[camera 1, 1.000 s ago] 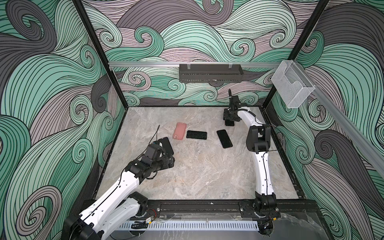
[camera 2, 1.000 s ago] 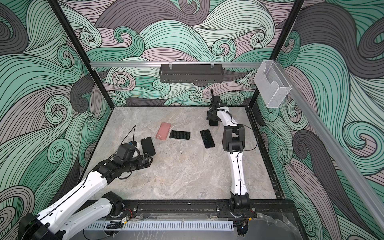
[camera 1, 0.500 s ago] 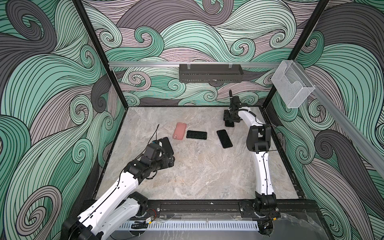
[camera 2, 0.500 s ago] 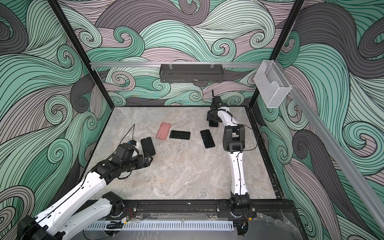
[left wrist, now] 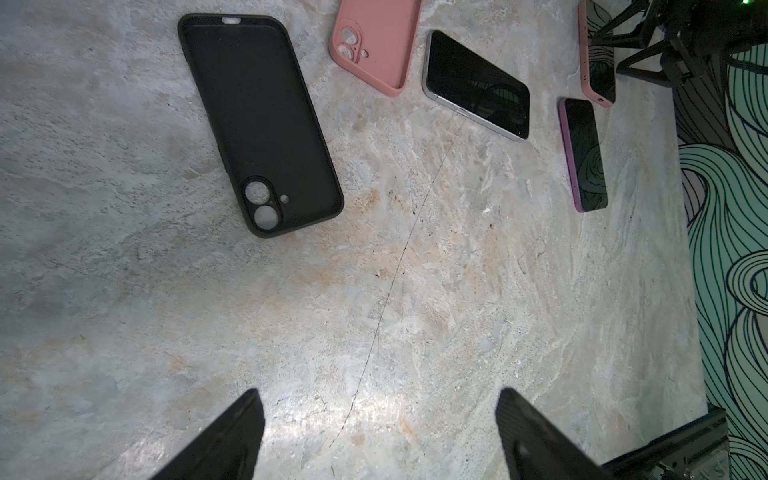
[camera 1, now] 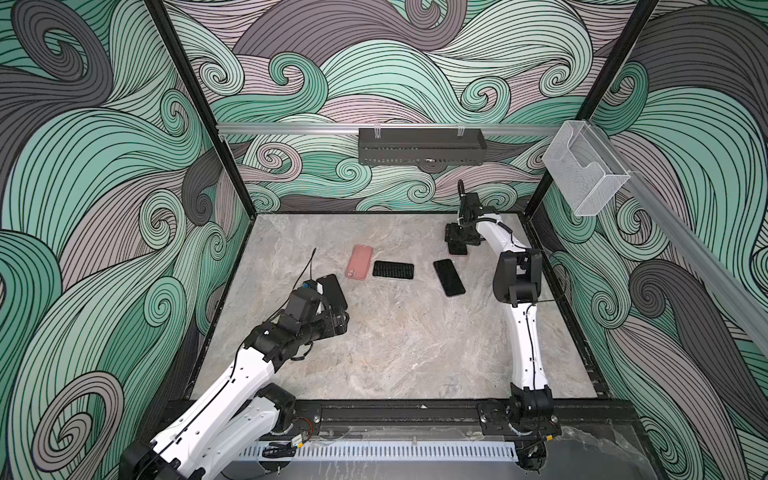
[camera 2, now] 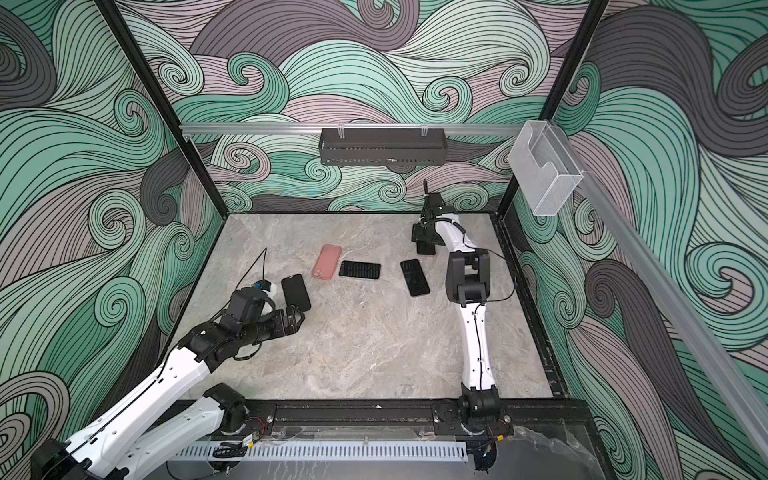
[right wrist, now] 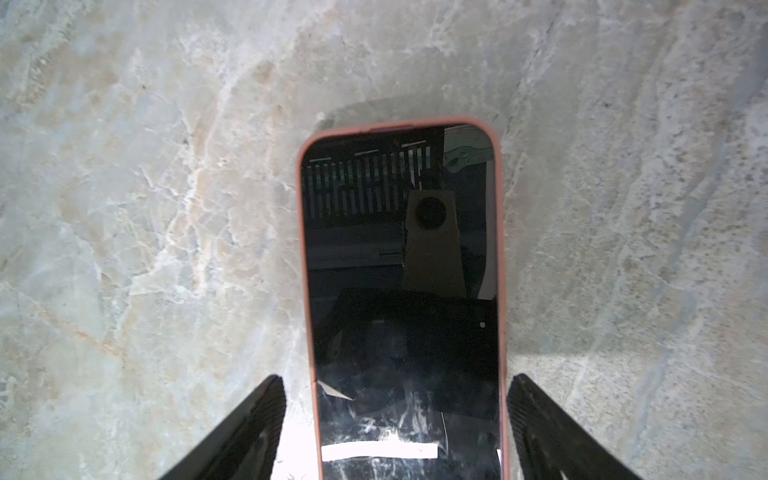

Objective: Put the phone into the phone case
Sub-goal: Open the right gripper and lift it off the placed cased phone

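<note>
Veined grey marble desk [camera 1: 395, 353], swirl-patterned walls [camera 1: 104, 166]. Glossy dark phone [right wrist: 399, 249] in matte pink case [right wrist: 304, 249] lies flat at rear right between spread right jaws; left jaws spread, empty, near matte black case [left wrist: 257, 124].

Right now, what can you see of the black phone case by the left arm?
The black phone case is empty, matte and soft-looking, with raised edges, two round camera holes plus a small one at one end and a slot at the other. It lies flat, open side up, on the table, touching nothing else. The open left tool is close by, not touching.
</note>
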Controlling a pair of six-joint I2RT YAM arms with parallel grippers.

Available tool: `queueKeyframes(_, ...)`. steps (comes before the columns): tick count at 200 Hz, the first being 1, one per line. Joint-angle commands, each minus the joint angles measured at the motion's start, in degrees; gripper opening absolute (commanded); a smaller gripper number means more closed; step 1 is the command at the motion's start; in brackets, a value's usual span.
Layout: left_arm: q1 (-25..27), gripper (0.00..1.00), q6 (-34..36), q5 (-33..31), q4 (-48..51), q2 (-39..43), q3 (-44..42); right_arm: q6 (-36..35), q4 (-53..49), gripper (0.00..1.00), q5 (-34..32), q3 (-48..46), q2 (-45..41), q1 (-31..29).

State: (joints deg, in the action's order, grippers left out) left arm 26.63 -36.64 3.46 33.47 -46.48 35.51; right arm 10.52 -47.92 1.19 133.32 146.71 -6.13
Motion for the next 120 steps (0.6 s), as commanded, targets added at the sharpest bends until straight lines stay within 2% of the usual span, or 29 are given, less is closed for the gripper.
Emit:
queueKeyframes(1,-0.53,0.89,0.26,0.05,1.57,0.84,1.85,-0.11,-0.83,0.87,0.71,-0.21,-1.33,0.42)
queueKeyframes(45,-0.55,0.89,-0.18,-0.82,1.69,0.46,1.98,-2.58,-0.44,0.87,1.83,-4.28,-6.40,0.33)
queueKeyframes(84,-0.53,0.89,-0.97,-1.91,1.26,-0.71,2.02,-4.53,9.10,0.83,3.72,-19.29,-19.10,-0.20)
queueKeyframes(120,-0.71,0.87,-2.76,-4.08,0.91,-1.07,2.02,-5.80,8.47,0.79,6.97,-25.74,-26.95,-1.44)
